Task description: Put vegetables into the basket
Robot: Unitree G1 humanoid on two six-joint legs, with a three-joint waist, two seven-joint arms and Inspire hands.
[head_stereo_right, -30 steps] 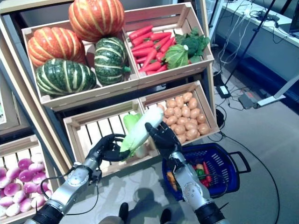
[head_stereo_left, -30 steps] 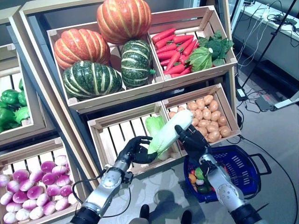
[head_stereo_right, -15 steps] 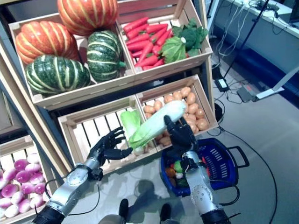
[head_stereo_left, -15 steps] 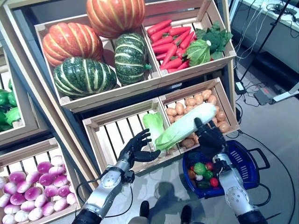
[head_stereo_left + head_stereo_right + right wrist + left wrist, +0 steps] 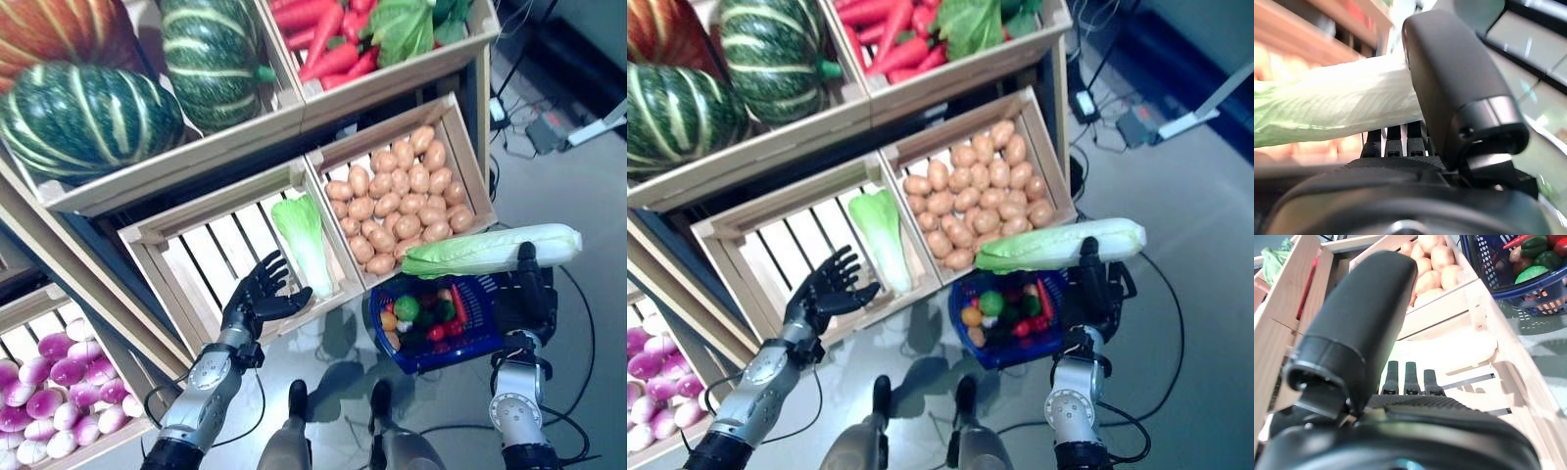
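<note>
Holding the cabbage point(image 5: 490, 252) level in my right hand point(image 5: 527, 299), I have it directly above the blue basket point(image 5: 490, 345) in the left eye view so a release should drop it among the vegetables already inside. My left hand point(image 5: 826, 290) in the right eye view hangs spread and empty before the slatted crate point(image 5: 745, 257) (where a second cabbage point(image 5: 880, 239) lies). Both wrist views agree: thumb and fingers wrapped round the cabbage's pale stalk on the right, straight fingers on nothing on the left.

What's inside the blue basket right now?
The basket holds mixed small vegetables, green, orange and red. The cabbage in the right hand hides its far rim, and lower layers are covered.
</note>
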